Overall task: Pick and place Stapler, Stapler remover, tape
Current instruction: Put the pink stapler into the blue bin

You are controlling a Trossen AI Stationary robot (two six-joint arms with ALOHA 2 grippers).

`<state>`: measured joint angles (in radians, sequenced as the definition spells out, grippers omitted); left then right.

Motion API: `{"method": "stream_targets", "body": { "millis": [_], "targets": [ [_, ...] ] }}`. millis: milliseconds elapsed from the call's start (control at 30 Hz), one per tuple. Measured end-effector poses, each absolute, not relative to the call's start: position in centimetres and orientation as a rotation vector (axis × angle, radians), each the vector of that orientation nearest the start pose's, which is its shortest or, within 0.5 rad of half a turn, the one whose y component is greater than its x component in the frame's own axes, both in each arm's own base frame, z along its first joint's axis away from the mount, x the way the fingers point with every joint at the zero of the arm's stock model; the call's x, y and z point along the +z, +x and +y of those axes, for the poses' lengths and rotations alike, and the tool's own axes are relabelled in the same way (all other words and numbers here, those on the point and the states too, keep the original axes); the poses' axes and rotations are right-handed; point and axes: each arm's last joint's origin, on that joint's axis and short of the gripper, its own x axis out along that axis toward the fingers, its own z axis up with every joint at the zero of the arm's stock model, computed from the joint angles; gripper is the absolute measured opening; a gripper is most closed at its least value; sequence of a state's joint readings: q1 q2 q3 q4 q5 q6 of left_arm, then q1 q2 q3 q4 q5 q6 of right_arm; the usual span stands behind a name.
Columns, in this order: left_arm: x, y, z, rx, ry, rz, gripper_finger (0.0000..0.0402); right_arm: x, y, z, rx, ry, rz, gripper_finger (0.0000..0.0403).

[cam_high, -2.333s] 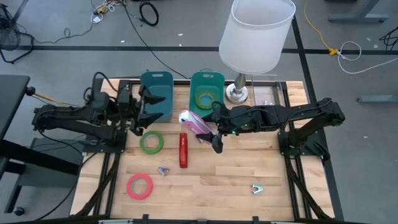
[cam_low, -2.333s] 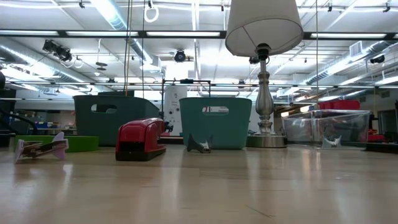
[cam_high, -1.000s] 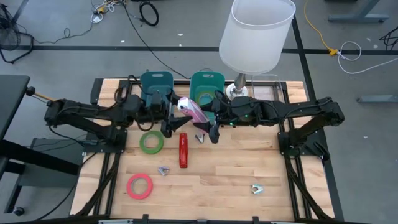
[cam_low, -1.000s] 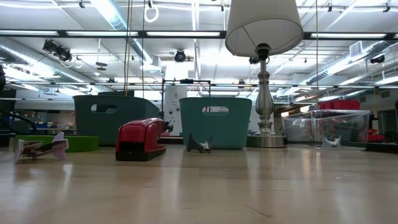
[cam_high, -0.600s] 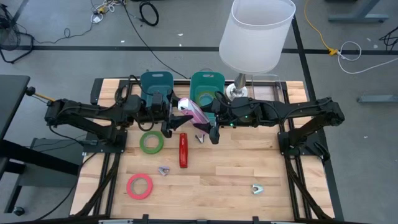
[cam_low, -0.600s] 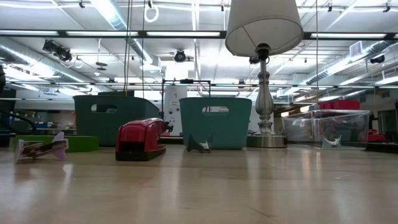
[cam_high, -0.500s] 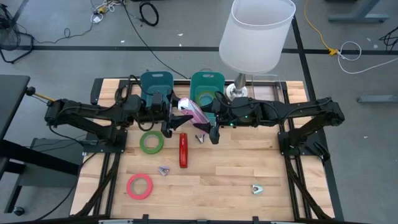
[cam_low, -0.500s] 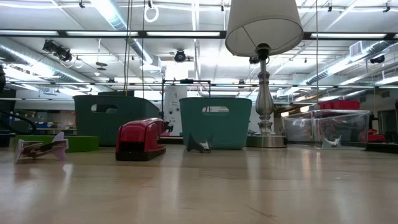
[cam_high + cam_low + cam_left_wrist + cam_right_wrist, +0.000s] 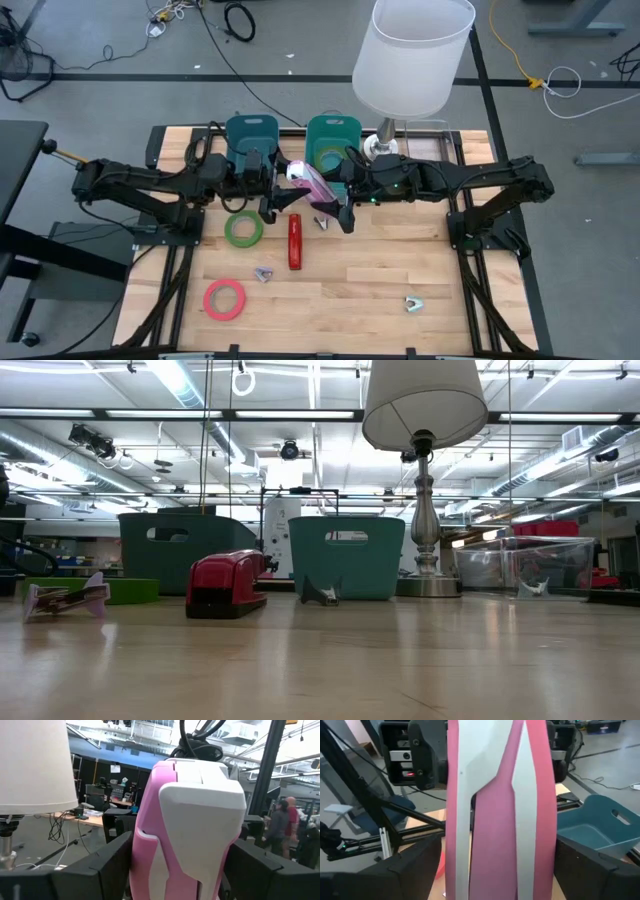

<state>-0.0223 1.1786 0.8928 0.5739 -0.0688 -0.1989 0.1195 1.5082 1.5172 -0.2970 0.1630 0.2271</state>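
While the pink stapler [image 9: 311,181] hangs above the table's [image 9: 440,290] far-middle edge, its long axis spanning both arms, the left gripper [image 9: 279,196] clasps one end and the right gripper [image 9: 336,205], widening, barely holds the other.

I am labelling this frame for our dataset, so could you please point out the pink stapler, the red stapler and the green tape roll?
pink stapler [image 9: 308,178], high view, middle of its body
red stapler [image 9: 295,241], high view, middle of its top
green tape roll [image 9: 243,228], high view, on the ring
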Motion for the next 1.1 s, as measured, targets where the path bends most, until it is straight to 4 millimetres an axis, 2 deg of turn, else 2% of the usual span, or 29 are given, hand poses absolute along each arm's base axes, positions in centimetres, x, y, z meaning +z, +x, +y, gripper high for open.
{"method": "stream_targets", "body": {
  "millis": [533,833,1100],
  "targets": [
    [36.4,26.4,-0.3,0.027,-0.206,-0.294,0.0268,40.5,33.5,3.4,-0.105,0.126,0.262,0.0359],
    [36.4,26.4,-0.3,0.035,-0.193,-0.294,0.0268,43.8,29.8,2.5,-0.257,0.068,0.163,0.0359],
    [36.2,26.3,0.5,0.132,-0.116,-0.279,0.0271,46.7,25.9,2.0,-0.280,0.111,0.050,0.0359]
  ]
}}
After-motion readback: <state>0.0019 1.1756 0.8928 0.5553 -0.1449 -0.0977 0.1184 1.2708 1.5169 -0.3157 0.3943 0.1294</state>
